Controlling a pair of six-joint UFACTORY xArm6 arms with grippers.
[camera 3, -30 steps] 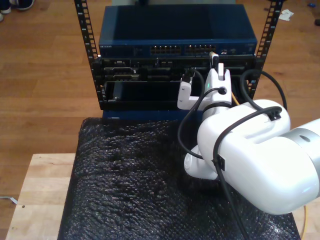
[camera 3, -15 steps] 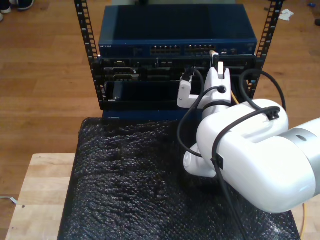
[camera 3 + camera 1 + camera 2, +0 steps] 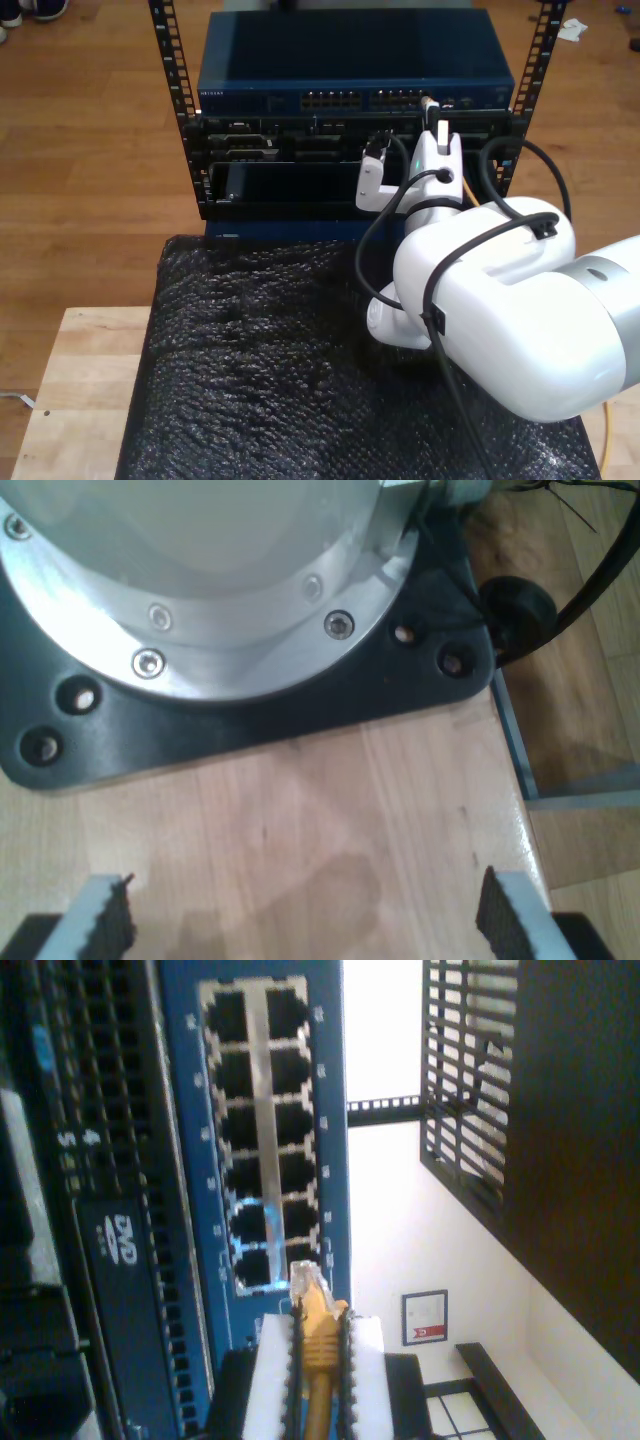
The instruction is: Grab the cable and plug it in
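In the second wrist view my second gripper (image 3: 320, 1327) is shut on the yellow-orange cable (image 3: 319, 1345). The cable's clear plug (image 3: 304, 1280) sticks out past the white fingers (image 3: 272, 1360), just short of the end of the port block (image 3: 265, 1140) on the blue switch. The exterior view has this gripper (image 3: 431, 120) up against the switch (image 3: 300, 82), with the plug tip (image 3: 427, 102) at the port row. More of the cable (image 3: 604, 445) shows at that view's lower right. My first gripper (image 3: 300, 925) stands open over bare wooden tabletop, nothing between its pads (image 3: 110, 920).
The switch sits in a black rack (image 3: 170, 60) above darker units. Black bubble-textured matting (image 3: 260, 360) covers the wooden table (image 3: 80, 380). Thick black arm cables (image 3: 375, 230) loop off the white arm. An arm's black base plate (image 3: 250, 715) lies beyond the first gripper, by the table edge (image 3: 512, 780).
My second gripper has moved slightly closer to the switch's port row, carrying the cable's plug with it. Nothing else has shifted.
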